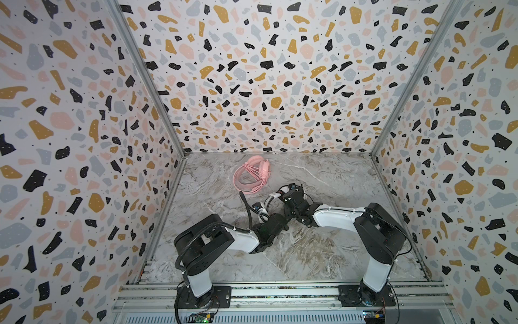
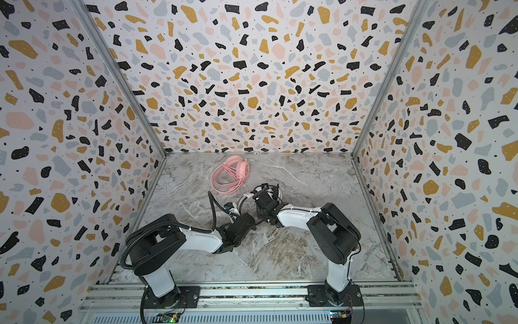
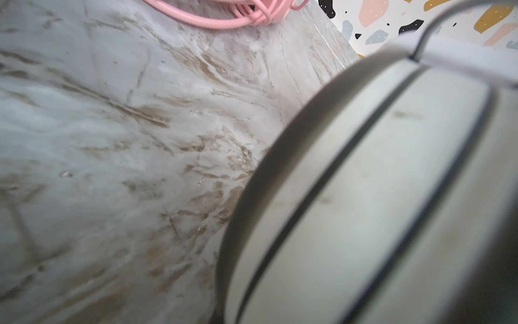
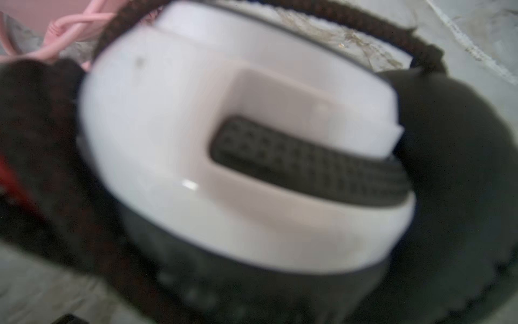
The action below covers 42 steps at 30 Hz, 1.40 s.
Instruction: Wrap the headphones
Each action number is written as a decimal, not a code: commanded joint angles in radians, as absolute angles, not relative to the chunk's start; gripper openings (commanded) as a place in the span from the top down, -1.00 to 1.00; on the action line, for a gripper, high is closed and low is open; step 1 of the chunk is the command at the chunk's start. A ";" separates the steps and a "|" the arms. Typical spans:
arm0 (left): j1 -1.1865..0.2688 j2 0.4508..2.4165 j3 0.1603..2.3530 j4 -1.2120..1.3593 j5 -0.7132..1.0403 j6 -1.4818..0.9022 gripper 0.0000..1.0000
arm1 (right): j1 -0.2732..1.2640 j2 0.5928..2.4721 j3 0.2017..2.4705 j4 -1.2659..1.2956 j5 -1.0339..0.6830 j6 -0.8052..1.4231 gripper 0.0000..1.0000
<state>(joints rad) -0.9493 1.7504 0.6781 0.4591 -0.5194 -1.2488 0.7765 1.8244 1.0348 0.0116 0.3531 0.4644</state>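
Your white-and-black over-ear headset [image 1: 273, 196] lies mid-way on the grey marbled surface [image 1: 308, 252]. Its band runs diagonally between the arms, one cup at your left gripper [image 1: 263, 216] and the other under your right gripper [image 1: 291, 192]. The left gripper is closed, though any hold is hidden. I cannot tell the right one's state. The braided black cable [image 4: 364, 19] arcs by the right cup, so that arm looks nearer. The all-pink wired headset [image 1: 252, 174] sits behind, already wound.

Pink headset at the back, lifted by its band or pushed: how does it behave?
The pink headset probably lifts as one stiff, light piece, since its band holds an open arc. Its cable is looped across it in strands, so loops may slip or snag. Lying on the marble table, a push would likely slide it, not roll it.
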 commanded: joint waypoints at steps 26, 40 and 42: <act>-0.893 1.684 0.746 0.459 -0.136 -1.122 1.00 | 0.690 1.516 0.844 0.098 0.049 0.375 -0.04; -0.865 1.748 0.834 0.424 -0.120 -1.118 1.00 | 0.570 1.346 0.830 -0.053 -0.318 0.384 -0.07; -0.858 1.773 0.860 0.422 -0.109 -1.118 1.00 | 0.544 1.305 0.812 -0.043 -0.397 0.398 -0.07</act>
